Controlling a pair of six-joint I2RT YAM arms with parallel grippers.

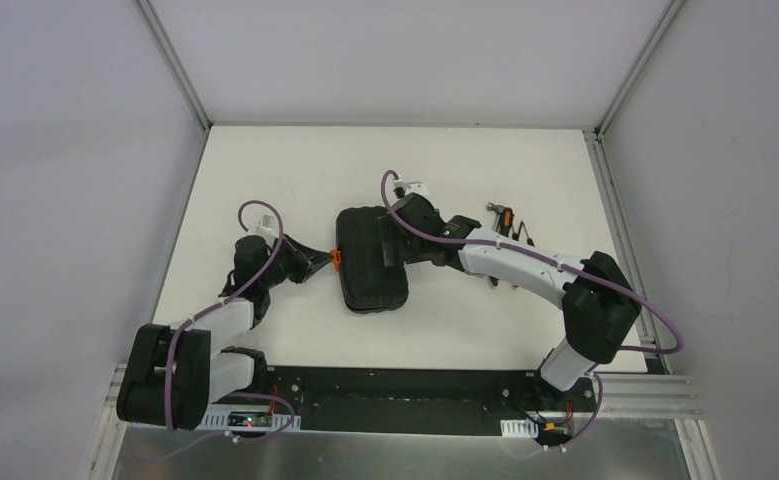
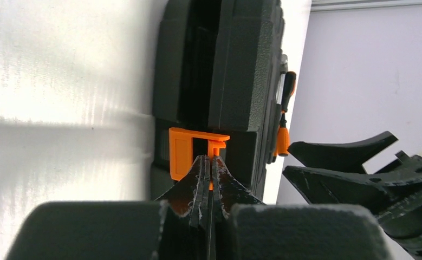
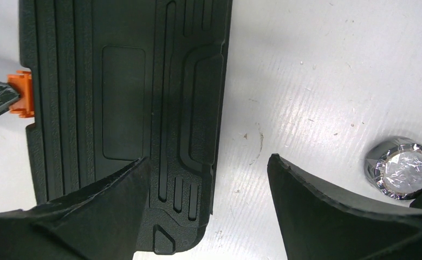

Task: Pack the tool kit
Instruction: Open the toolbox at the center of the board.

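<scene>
Case [image 1: 365, 275] — one, orange latch [image 1: 337, 257] — one

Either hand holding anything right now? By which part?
Left hand is shut at the orange latch of the case, apparently pinching its thin tab; a firm grip is not certain. Right hand is open over the case lid, holding nothing.

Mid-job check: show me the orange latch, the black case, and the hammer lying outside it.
orange latch [image 2: 182, 154]: left wrist view, on its flat front plate.
black case [image 1: 370, 280]: top external view, on the ribbed lid.
hammer [image 1: 498, 208]: top external view, on its head end.
</scene>
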